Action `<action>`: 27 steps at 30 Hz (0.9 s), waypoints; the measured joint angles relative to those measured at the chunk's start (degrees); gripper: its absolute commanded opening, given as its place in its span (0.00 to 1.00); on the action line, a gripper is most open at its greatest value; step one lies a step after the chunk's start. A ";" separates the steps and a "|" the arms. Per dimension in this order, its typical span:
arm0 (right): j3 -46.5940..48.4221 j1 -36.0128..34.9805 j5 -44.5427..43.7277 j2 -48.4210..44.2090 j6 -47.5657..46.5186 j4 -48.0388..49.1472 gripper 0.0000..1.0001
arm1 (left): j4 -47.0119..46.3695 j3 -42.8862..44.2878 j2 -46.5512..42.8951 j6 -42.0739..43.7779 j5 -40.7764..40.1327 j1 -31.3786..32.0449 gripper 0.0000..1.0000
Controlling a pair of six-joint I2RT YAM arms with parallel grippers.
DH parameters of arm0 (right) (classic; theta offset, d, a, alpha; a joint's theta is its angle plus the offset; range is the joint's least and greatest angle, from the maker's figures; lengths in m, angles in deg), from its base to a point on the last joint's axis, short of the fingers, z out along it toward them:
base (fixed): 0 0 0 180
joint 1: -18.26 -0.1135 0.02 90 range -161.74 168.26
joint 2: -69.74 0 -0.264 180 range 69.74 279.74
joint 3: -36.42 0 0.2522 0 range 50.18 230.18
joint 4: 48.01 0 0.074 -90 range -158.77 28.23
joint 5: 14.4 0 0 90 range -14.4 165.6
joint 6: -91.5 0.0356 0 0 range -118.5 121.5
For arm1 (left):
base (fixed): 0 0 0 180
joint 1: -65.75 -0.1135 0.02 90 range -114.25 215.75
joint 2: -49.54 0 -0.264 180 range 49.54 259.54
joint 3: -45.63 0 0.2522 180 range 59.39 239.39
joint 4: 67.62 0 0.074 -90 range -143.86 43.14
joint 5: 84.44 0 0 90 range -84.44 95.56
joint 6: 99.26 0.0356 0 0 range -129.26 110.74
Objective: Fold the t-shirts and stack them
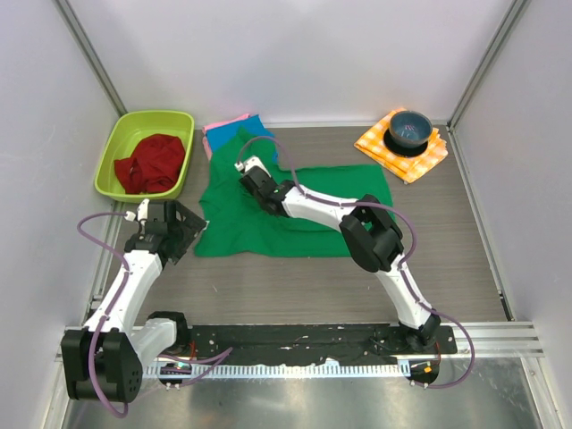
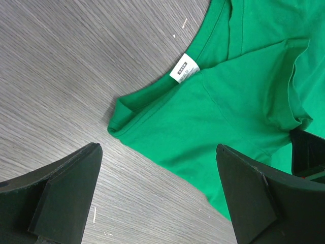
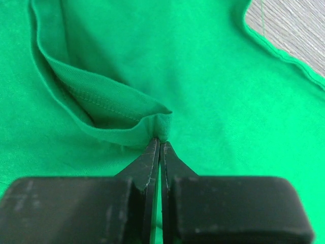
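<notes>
The bright green t-shirt (image 1: 255, 231) lies spread across the middle of the table. My right gripper (image 1: 245, 169) reaches over it to its far left part. In the right wrist view that gripper (image 3: 160, 141) is shut on a folded hem of the green t-shirt (image 3: 228, 96), with a pocket of cloth bulging just beyond the tips. My left gripper (image 1: 189, 231) hovers at the shirt's near left corner. Its fingers are wide open (image 2: 157, 152) over bare table, the green t-shirt (image 2: 238, 101) and its white neck label (image 2: 185, 67) just ahead. A blue t-shirt (image 1: 254, 125) and a pink one (image 1: 222, 126) lie folded at the back.
A lime green bin (image 1: 119, 140) holding a red cloth (image 1: 152, 163) stands at the back left. An orange-and-white checked cloth (image 1: 427, 159) with a dark bowl (image 1: 410, 129) on it lies at the back right. White walls enclose three sides.
</notes>
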 measured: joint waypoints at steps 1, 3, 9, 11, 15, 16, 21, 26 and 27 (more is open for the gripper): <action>-0.24 0.20 -0.28 -0.11 0.48 0.09 0.01 | -0.13 -0.04 0.00 0.00 0.00 0.00 1.00; -0.79 0.39 -0.81 -0.33 1.49 0.20 0.38 | -0.15 -0.07 0.00 0.00 0.00 0.00 1.00; -1.03 0.39 -3.78 -0.44 5.46 -2.69 0.98 | -0.31 -0.22 0.00 0.02 0.00 0.00 1.00; -1.29 0.39 -5.40 -0.61 6.58 -3.17 0.98 | -0.31 -0.26 -0.02 0.07 0.00 0.00 1.00; -7.32 0.39 -8.00 -5.11 7.80 -1.84 0.99 | -0.37 -0.26 -0.15 0.55 0.63 0.00 1.00; -9.62 0.39 -8.76 -7.41 8.04 -1.86 0.99 | -0.50 -0.26 -0.15 0.87 0.98 0.24 1.00; -18.78 0.79 -12.44 -21.14 9.60 -1.20 1.00 | -1.25 1.55 2.49 1.31 0.92 4.76 1.00; -28.11 4.09 -12.11 -35.39 13.22 0.04 1.00 | -4.66 6.08 9.77 1.25 -0.33 13.07 1.00; -30.42 5.25 -12.09 -37.90 13.81 0.28 1.00 | -6.01 6.86 11.78 1.25 -0.26 14.32 1.00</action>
